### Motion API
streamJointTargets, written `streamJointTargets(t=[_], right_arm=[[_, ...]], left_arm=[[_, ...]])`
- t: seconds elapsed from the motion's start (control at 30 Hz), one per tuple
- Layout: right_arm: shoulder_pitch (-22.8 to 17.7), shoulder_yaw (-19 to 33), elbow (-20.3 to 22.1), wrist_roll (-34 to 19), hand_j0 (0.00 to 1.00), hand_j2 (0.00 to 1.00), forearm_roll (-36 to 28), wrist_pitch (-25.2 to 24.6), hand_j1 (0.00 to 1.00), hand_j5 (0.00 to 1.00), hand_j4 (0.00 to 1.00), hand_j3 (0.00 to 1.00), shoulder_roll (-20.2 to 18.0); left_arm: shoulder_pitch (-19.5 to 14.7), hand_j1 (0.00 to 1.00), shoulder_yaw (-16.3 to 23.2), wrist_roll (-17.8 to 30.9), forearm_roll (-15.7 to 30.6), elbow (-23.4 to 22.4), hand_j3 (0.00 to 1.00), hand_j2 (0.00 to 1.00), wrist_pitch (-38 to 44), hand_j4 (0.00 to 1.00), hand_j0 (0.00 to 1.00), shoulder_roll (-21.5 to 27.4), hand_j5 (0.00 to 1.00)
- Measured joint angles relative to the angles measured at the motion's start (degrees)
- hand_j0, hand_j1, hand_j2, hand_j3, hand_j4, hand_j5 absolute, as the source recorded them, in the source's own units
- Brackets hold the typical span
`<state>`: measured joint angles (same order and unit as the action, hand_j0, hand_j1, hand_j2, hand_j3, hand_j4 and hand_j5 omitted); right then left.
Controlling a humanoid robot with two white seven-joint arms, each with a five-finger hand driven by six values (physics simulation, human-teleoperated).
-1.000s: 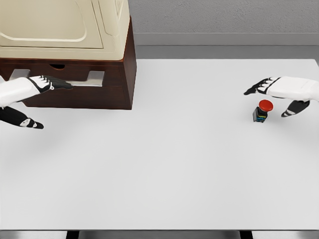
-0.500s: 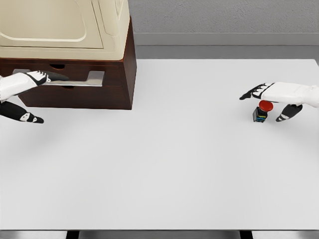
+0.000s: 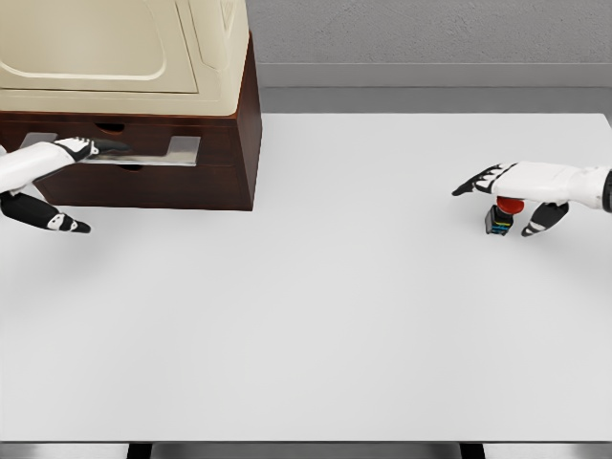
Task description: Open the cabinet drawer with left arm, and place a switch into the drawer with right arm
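right hand (image 3: 512, 196) has slid left and lower over the red-capped black switch (image 3: 501, 216), fingers spread, thumb beside it, nothing gripped yet | left hand (image 3: 59, 159) has crept back left, fingertips on the flat silver drawer handle (image 3: 143, 152), not clearly clasped | dark wooden cabinet drawer (image 3: 153, 153) looks still shut | grasp pending

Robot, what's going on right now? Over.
Left hand at drawer handle, open. Right hand open above red-button switch. Drawer shut. Table path unobstructed.
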<state>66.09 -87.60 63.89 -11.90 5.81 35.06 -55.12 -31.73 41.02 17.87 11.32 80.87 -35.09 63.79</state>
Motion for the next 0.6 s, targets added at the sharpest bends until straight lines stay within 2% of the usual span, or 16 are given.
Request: streamJointTargets(t=[0.2,0.3,0.37,0.5,0.6], right_arm=[[0.0,0.1,-0.93,-0.43,0.98,0.98,0.11,0.0,0.98,0.98,0.98,0.98,0.11],[0.0,0.18,-1.08,-0.94,0.79,0.79,0.25,0.0,0.79,0.79,0.79,0.79,0.1],[0.0,0.2,-1.11,-1.48,0.76,0.76,0.32,0.0,0.76,0.76,0.76,0.76,0.1],[0.0,0.3,-1.1,-1.96,0.64,0.64,0.37,0.01,0.64,0.64,0.64,0.64,0.11],[0.0,0.41,-1.07,-2.12,0.59,0.59,0.38,0.01,0.59,0.59,0.59,0.59,0.16]], left_arm=[[0.09,1.0,0.07,0.06,0.16,-0.99,1.0,1.0,0.0,1.0,1.0,-0.64,1.0],[0.18,1.0,0.25,0.24,0.24,-0.94,1.0,1.0,0.0,1.0,1.0,-0.51,1.0],[0.0,1.0,0.33,0.99,0.58,-0.87,1.0,1.0,0.01,1.0,1.0,-0.34,1.0],[-0.18,1.0,0.35,2.01,1.28,-0.69,1.0,1.0,0.05,1.0,1.0,0.01,1.0],[-0.18,1.0,0.4,2.83,1.75,-0.45,1.0,1.0,0.02,1.0,1.0,0.47,1.0]])
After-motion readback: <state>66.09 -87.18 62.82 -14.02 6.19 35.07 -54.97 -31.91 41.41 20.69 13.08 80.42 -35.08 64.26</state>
